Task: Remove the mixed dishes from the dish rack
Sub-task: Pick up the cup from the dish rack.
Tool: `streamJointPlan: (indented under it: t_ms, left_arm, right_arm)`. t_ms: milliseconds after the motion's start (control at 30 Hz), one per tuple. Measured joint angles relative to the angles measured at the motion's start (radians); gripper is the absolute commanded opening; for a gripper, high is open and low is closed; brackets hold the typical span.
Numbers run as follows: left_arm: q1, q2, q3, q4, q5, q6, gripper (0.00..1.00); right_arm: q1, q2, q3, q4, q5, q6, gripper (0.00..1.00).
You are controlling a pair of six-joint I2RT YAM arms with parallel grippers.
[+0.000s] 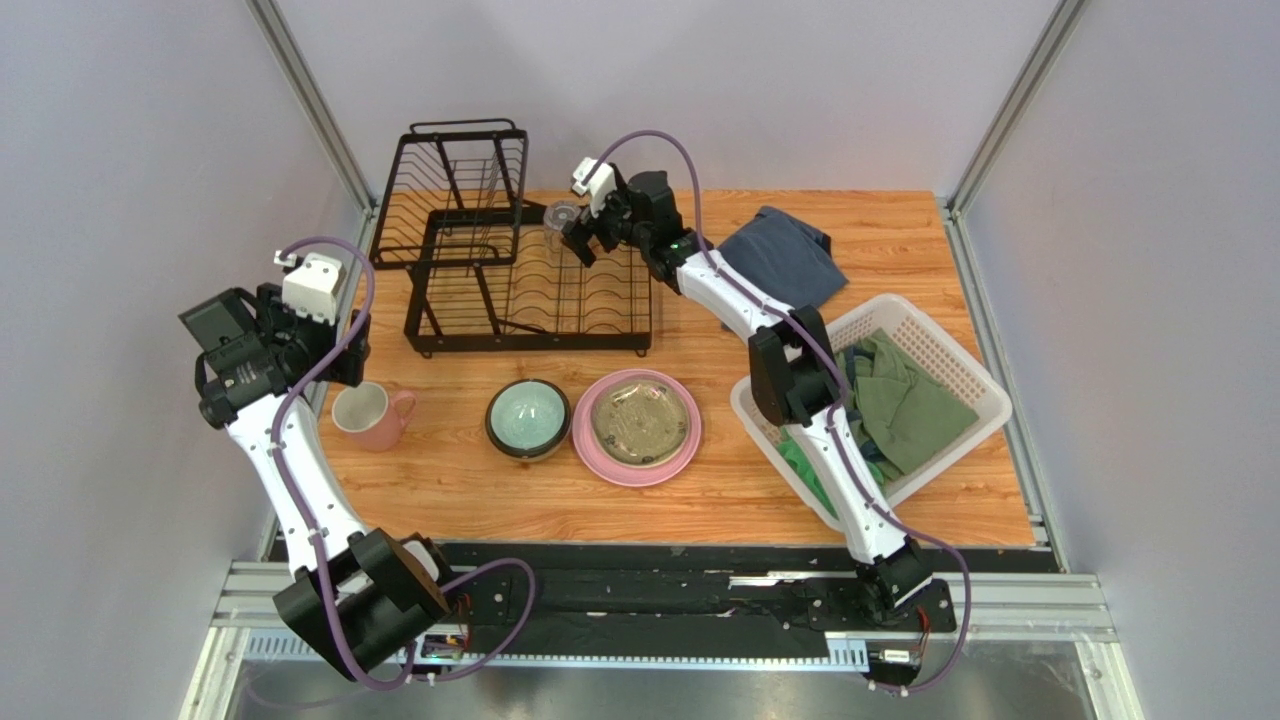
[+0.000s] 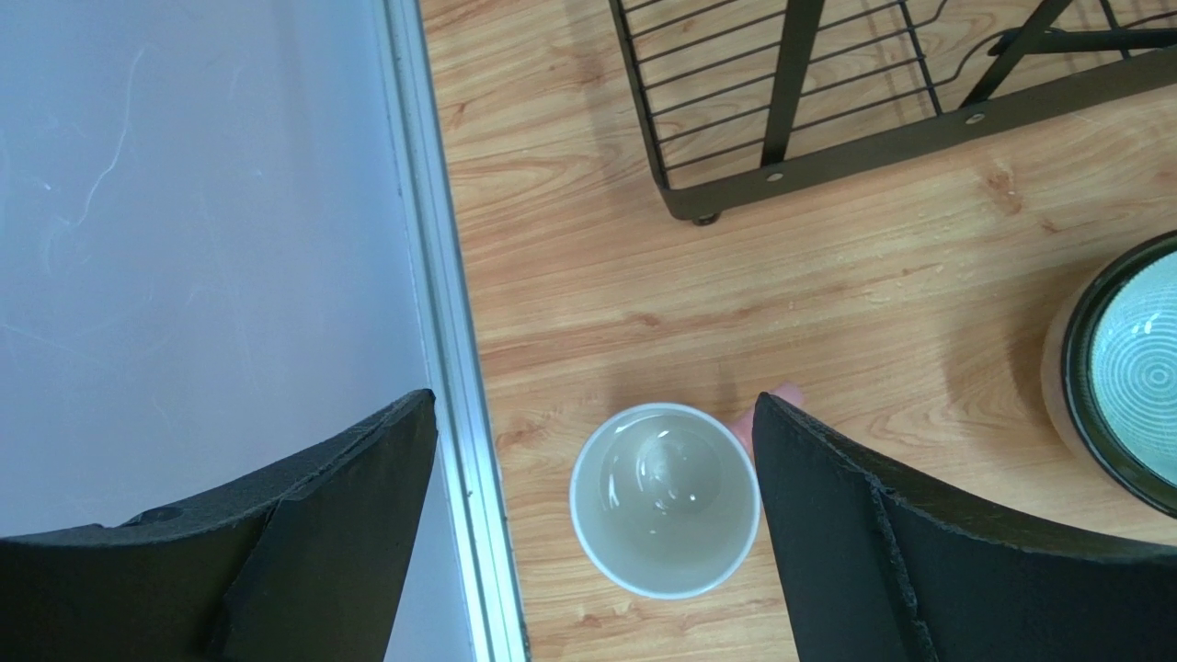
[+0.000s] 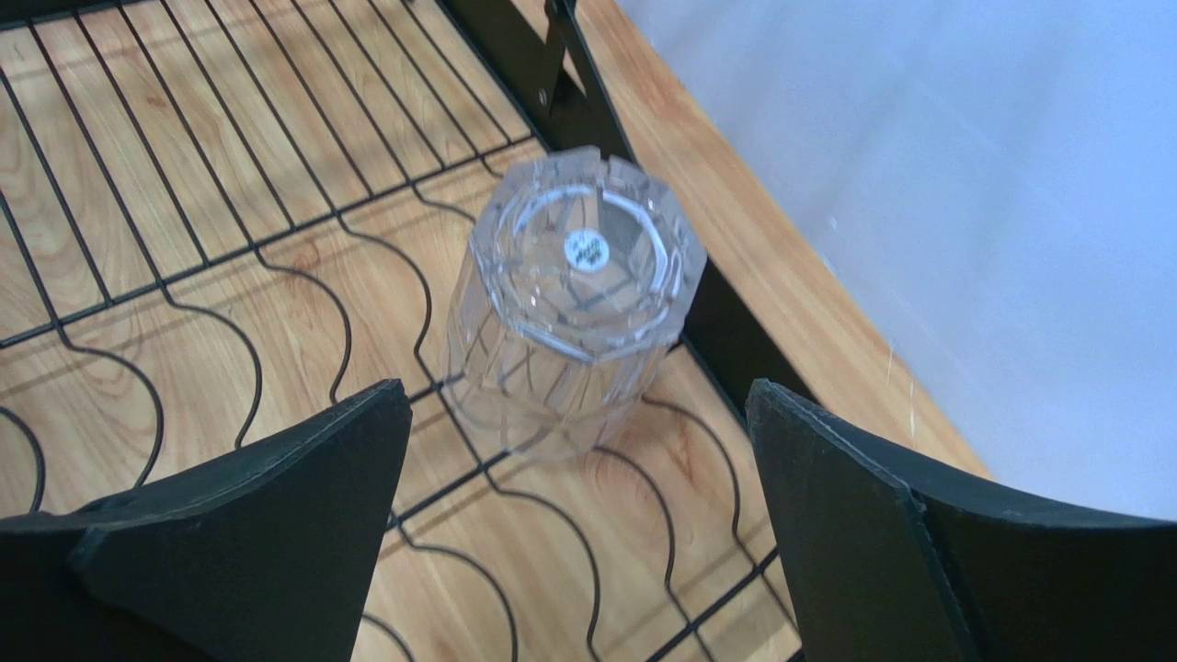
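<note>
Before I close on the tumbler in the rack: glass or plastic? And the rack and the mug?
The tumbler looks like clear glass, faceted and glossy, and the wires beneath show through it; clear plastic can't be ruled out. The rack looks like thin metal wire and bars with a black matte coating. The mug is probably glazed ceramic: thick rim, shiny pale inside, pink outside.

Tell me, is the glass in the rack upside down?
Upside down, it seems: the glass tumbler shows its thick closed base on top, mouth down on the dish rack.
</note>
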Motion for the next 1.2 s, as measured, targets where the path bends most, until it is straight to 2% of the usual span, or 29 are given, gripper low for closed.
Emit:
streamJointPlan:
  t_ms: [133,1067,1167,1200]
  left_arm:
    - [0.0,0.008,0.0,0.027,-0.012,-0.003,0.92]
    - [0.0,0.082,0.034,0.082,-0.03,-0.042,0.92]
    - [0.0,0.09,0.034,0.084,-0.03,-0.047,0.92]
    - [0.0,0.091,0.034,0.084,-0.03,-0.047,0.92]
  right_arm:
    - [0.0,0.045,0.063,0.029,-0.023,-0.005,1.0]
    - [0.007,0.167,0.124,0.154,-0.1,-0.005,1.0]
    - [0.007,0.175,0.124,0.171,-0.102,-0.004,0.97]
    - [0.007,0.177,0.124,0.175,-0.103,-0.004,0.93]
